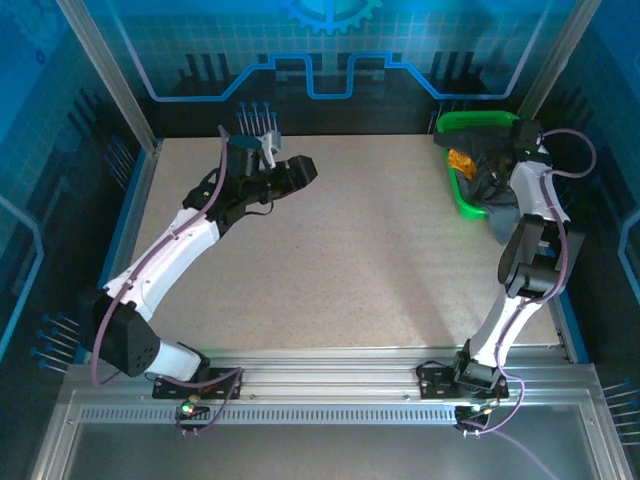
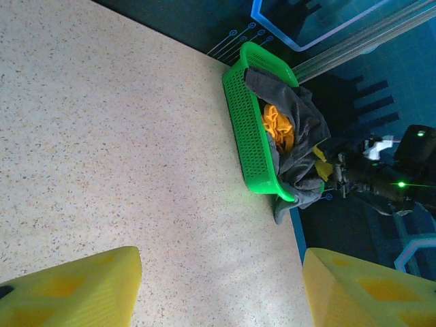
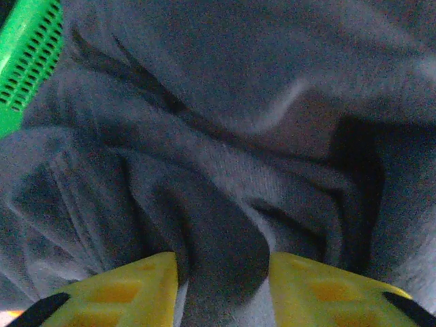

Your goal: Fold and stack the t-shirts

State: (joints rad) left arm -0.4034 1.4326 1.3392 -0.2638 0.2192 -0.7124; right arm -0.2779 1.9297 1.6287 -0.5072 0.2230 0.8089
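Right tool: jaws at a middling gap, nose-down in cloth. A raised fold of the grey t-shirt lay between the two fingers and ran away from the tool along the line of its approach. In my judgement the pads had not yet closed on it. The fold lay directly under and ahead of the tool, in contact with it. The wall of the green basket stood off to one side of the tool and clear of the fingers.

From above, the right arm was stretched forward from its base and bent at the elbow. Its right tool was down in the basket. The grey t-shirt spilled over the basket's near end toward the arm's base. An orange-yellow t-shirt lay just beside the tool, deeper in the heap.

Left tool: jaws wide and empty, held above the bare table. The basket lay well apart from it, ahead and across the table. The left arm was extended and angled toward that side.

Finding: the right tool was much the nearer. The coming move depends on closing across that fold and then lifting the shirt up and back out of the basket.
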